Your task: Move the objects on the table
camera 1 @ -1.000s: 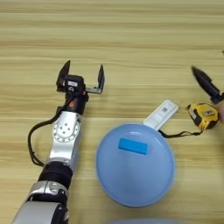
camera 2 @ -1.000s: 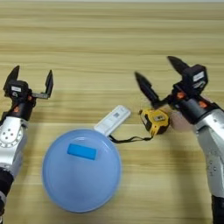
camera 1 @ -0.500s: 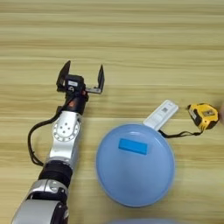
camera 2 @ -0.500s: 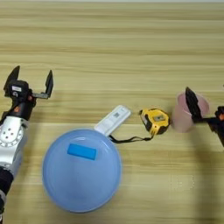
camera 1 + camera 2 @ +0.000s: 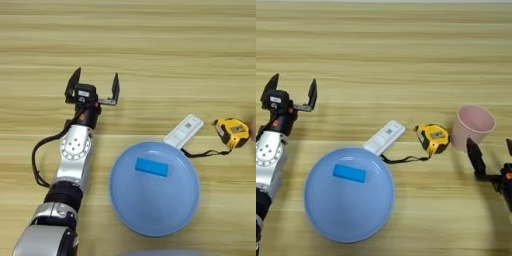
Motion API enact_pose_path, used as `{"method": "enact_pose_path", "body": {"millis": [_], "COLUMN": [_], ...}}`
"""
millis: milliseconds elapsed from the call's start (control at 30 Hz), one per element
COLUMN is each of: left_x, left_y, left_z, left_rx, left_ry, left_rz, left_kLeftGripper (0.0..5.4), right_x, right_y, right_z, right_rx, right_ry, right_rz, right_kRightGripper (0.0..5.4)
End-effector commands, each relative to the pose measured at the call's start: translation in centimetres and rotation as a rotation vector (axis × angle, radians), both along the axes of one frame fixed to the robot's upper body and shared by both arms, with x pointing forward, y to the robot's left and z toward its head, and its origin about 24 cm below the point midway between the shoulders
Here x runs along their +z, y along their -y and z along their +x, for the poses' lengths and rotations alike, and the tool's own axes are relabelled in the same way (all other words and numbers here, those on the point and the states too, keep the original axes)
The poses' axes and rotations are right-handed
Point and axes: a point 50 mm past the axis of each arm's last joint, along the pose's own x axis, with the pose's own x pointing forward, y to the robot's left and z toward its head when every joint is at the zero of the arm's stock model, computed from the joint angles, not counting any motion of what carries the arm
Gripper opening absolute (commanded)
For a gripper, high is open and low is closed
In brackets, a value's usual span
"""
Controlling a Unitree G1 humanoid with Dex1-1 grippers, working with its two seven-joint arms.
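Your landmark: blue plate [image 5: 348, 200], flat on wood surface [image 5: 386, 55].
Blue block [image 5: 349, 173] lies on plate, upper left part.
White bar [image 5: 384, 137] at plate's upper right; near end overlaps rim.
Tape measure [image 5: 433, 138] right of bar, cord trailing toward plate.
Pink cup [image 5: 473, 127] upright, farther right.
Left pincer [image 5: 93, 87] up-left of plate, fingers spread, empty.
Right pincer [image 5: 491, 161] far right of plate, just below cup, fingers apart, holding nothing.

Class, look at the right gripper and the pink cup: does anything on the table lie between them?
Nothing visible does. The right gripper, fingers spread, sits just in front of the pink cup; the tape measure lies off to the cup's left.
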Motion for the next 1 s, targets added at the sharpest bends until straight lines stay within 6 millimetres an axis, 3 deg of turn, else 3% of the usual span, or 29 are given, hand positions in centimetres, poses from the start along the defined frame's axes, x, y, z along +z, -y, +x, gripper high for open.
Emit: {"method": "enact_pose_path", "body": {"millis": [33, 1000], "left_x": [0.2, 0.1], "left_y": [-0.2, -0.1], "left_z": [0.2, 0.4], "left_rx": [0.004, 0.003], "left_ry": [0.008, 0.009], "left_rz": [0.010, 0.005], "left_kLeftGripper": [5.40, 5.40], "right_x": [-0.6, -0.7], "right_y": [-0.1, -0.6], "right_z": [-0.3, 3.7], "right_rx": [0.009, -0.024], "right_ry": [-0.013, -0.045], "right_rz": [-0.026, -0.024], "right_kRightGripper": [5.38, 5.38]}}
